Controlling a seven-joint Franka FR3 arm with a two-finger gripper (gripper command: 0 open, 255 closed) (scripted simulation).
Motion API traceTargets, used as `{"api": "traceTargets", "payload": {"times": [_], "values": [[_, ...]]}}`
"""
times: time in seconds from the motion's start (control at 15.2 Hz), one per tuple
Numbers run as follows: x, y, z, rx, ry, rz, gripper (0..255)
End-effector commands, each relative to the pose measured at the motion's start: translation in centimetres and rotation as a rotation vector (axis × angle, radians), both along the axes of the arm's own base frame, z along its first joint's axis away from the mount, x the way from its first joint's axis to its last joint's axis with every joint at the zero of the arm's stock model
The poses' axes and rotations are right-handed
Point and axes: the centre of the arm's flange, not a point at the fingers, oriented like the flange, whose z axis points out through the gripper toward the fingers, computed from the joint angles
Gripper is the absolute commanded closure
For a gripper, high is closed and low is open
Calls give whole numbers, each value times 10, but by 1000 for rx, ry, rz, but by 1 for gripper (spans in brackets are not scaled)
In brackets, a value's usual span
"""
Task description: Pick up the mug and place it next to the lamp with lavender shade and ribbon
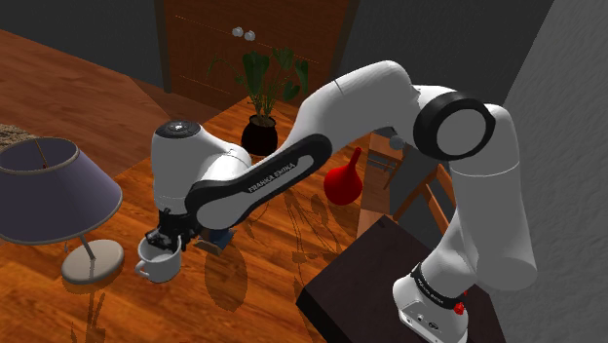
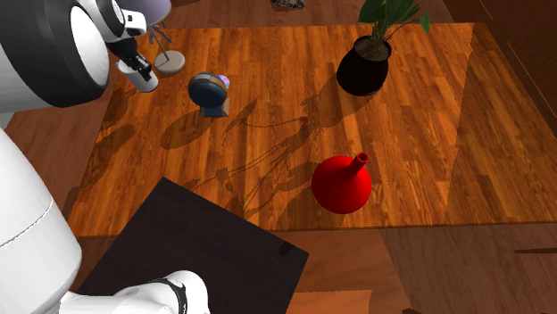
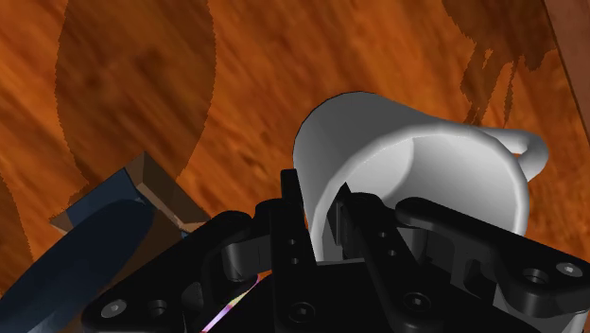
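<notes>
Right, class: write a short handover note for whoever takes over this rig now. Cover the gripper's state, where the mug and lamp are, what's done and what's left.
Gripper: shut on the white mug, gripping its wall with one finger inside the rim and one outside.
Mug: low over the wooden table, close beside the base of the lavender-shaded lamp.
Done: mug grasped and positioned next to the lamp.
Left: I cannot tell whether it rests on the table. Probably lower it if needed, open the fingers and withdraw.

A shiny wooden table [image 1: 278, 244] stands on a brown wooden floor [image 1: 58, 88]. Behind it are a dark grey wall [image 1: 88, 21] and a brown cupboard [image 1: 302, 29] with round knobs [image 1: 237, 32].
</notes>
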Motion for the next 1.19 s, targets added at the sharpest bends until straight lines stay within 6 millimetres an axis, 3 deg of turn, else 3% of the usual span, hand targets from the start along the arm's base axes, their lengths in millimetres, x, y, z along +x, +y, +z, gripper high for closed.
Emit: {"api": "traceTargets", "payload": {"times": [0.0, 1.12], "values": [[1, 0, -10, 0, -1, 0, 255], [1, 0, -100, 0, -1, 0, 255]]}}
